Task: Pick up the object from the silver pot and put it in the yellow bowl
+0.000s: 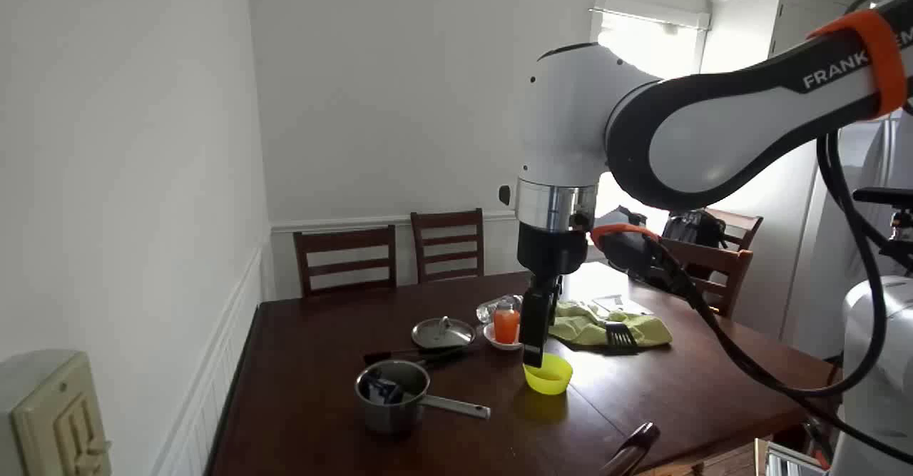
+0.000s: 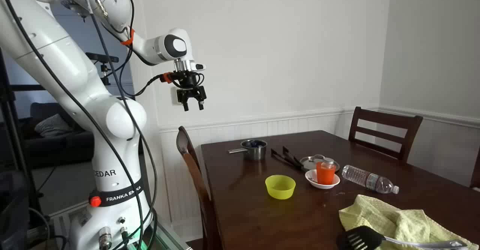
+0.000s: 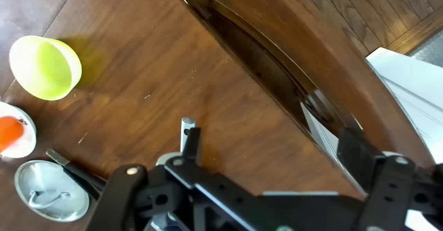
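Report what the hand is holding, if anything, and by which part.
Nothing is held: the hand is open, its jaws apart with nothing between them.

On the dark surface (image 2: 255,223) I see a lid (image 3: 52,190) lying flat, with black tongs (image 2: 291,161) close against it; whether they touch I cannot tell. Just beside the lid, a white dish (image 2: 312,177) holds an orange jar (image 2: 325,173), upright. A clear bottle (image 2: 369,178) lies on its side near the dish, and past it a crumpled yellow-green cloth (image 2: 403,220) has a slotted spatula (image 2: 363,238) resting across it. I have wooden chairs (image 2: 386,117) around the surface in both exterior views. In an exterior view I get a glaring window (image 1: 650,48) beside a white cabinet (image 1: 745,23), a black bag (image 1: 695,232) below, and a light switch (image 1: 64,419) up close. In an exterior view there is also a dim sofa (image 2: 63,150) with a cushion (image 2: 54,126).
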`<state>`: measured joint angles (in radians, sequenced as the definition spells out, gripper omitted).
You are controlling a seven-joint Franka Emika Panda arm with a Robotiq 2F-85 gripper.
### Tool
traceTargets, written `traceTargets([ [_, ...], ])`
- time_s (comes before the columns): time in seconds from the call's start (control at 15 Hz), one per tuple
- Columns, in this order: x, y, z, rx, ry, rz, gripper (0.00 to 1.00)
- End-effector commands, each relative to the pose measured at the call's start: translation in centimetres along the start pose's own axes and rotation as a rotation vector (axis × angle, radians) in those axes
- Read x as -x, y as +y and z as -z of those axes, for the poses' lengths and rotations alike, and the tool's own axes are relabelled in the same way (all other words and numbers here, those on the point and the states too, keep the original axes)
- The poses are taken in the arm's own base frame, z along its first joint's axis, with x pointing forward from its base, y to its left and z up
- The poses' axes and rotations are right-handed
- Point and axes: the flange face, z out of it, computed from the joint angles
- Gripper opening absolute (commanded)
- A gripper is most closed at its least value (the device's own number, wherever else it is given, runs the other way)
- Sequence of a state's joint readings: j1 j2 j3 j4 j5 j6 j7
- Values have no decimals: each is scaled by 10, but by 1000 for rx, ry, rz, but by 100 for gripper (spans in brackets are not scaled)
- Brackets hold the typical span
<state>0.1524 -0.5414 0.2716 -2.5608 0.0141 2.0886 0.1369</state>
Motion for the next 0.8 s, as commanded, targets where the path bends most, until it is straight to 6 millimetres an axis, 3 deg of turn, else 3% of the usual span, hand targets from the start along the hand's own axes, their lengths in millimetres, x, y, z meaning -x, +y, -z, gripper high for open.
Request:
traceTargets([
  [0.0, 0, 0, 0, 0, -1, 0, 100],
  [0.27, 0, 0, 0, 0, -1, 0, 100],
  [0.33, -10, 4, -6, 3, 2, -40, 100],
  [0.53, -44, 44, -24, 119, 13, -144, 100],
  [0.73, -87, 93, -56, 197, 55, -225, 100],
])
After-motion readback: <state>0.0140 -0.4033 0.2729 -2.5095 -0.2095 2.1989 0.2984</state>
